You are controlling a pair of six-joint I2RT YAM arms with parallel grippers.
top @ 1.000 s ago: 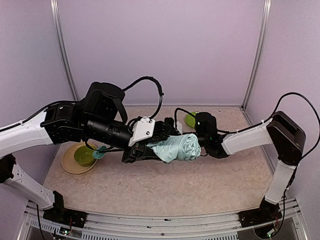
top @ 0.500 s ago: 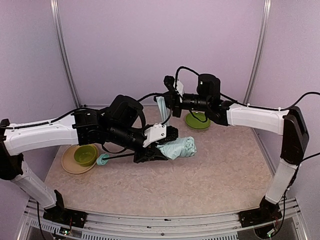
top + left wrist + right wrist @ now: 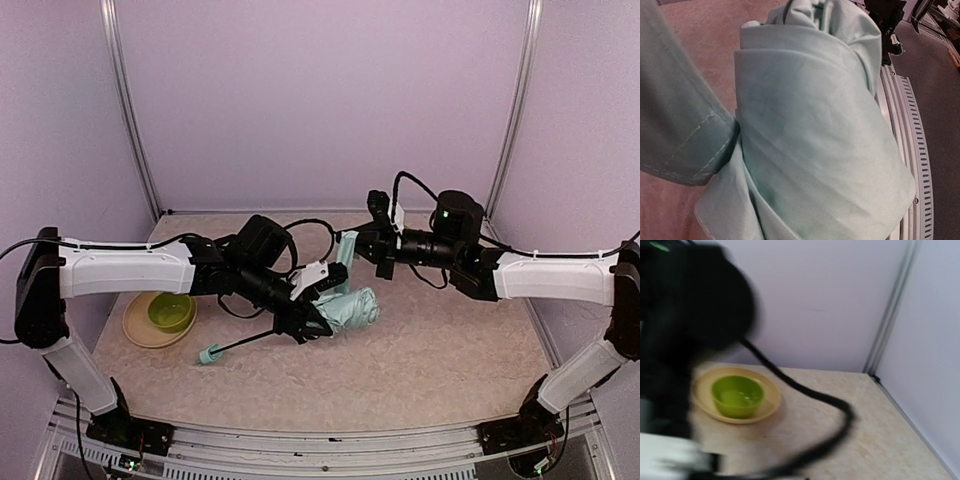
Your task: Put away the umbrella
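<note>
The left gripper (image 3: pixel 313 322), half-closed, steadies the umbrella (image 3: pixel 355 308) by its bundled canopy so the right gripper (image 3: pixel 358 247), pinched shut just above, can tension its strap (image 3: pixel 348 268).

The left arm (image 3: pixel 130 272) and right arm (image 3: pixel 550 275) meet over the umbrella (image 3: pixel 350 308) mid-frame and bar the way across, the green bowl (image 3: pixel 170 310) on its plate (image 3: pixel 135 328) blocks the left, and bare table (image 3: pixel 450 350) at lower right leaves passage.
</note>
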